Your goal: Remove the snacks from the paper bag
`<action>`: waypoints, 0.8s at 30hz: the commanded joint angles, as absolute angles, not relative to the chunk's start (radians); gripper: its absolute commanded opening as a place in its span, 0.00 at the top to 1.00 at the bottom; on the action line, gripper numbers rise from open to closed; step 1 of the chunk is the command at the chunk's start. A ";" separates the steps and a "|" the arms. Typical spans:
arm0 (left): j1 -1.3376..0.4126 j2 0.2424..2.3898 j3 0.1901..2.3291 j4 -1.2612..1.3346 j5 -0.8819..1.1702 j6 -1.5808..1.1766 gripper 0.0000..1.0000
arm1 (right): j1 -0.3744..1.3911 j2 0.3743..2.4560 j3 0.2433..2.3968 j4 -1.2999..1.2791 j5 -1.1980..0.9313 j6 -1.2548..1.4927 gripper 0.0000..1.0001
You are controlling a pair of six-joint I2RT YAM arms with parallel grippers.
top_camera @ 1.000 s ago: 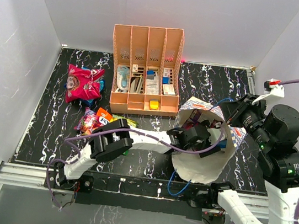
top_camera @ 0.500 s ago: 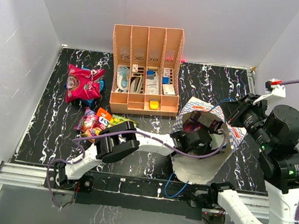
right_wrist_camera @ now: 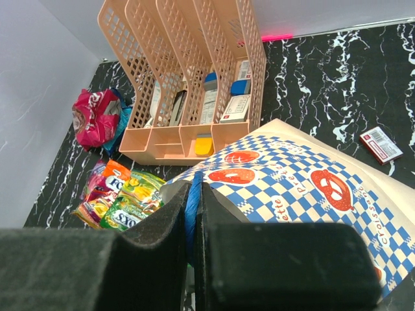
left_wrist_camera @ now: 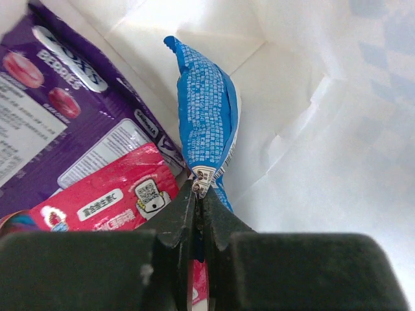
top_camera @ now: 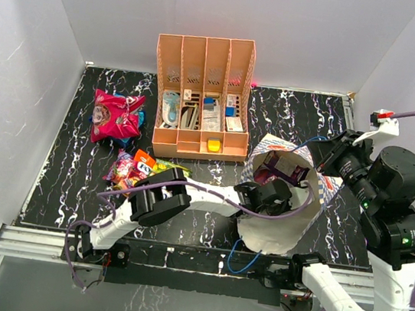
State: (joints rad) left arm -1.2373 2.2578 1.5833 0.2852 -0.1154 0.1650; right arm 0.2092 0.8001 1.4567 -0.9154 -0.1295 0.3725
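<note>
The paper bag [top_camera: 280, 235] lies on its side with its mouth held up; its blue-checked outside shows at the lower right of the right wrist view [right_wrist_camera: 292, 181]. My left gripper [left_wrist_camera: 200, 191] is inside the bag [left_wrist_camera: 324, 129], shut on the lower end of a blue snack packet [left_wrist_camera: 207, 110]. Beside the blue packet lie a purple packet [left_wrist_camera: 58, 110] and a red one [left_wrist_camera: 110, 201]. My right gripper [right_wrist_camera: 194, 188] is shut on the bag's blue cord handle [right_wrist_camera: 192, 210] at the rim. Other snacks [top_camera: 140, 168] lie in a pile on the table left of the bag, with pink ones [top_camera: 115, 115] further back.
An orange slotted desk organizer [top_camera: 200, 96] stands behind the bag and the snack pile. A small red box [right_wrist_camera: 381, 144] lies on the table to the bag's right. White walls close in the black marbled table [top_camera: 73, 175] on three sides.
My left gripper was open inside the bag a second ago; it has now shut on the blue packet. The right gripper and the bag have barely moved.
</note>
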 commanded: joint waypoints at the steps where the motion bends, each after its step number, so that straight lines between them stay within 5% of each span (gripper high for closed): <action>1: -1.236 2.089 1.565 0.240 -0.095 0.127 1.00 | 0.208 0.793 1.506 -0.864 -0.110 0.360 0.92; 14: -1.236 1.731 1.466 -0.006 -0.012 0.072 1.00 | 0.209 0.788 1.506 -0.865 -0.093 0.345 0.92; 19: -1.236 1.425 1.253 -0.034 0.198 0.112 1.00 | 0.209 0.784 1.496 -0.861 -0.087 0.338 0.92; 24: -1.236 1.105 1.096 -0.086 0.134 0.095 1.00 | 0.209 0.777 1.483 -0.858 -0.089 0.337 0.92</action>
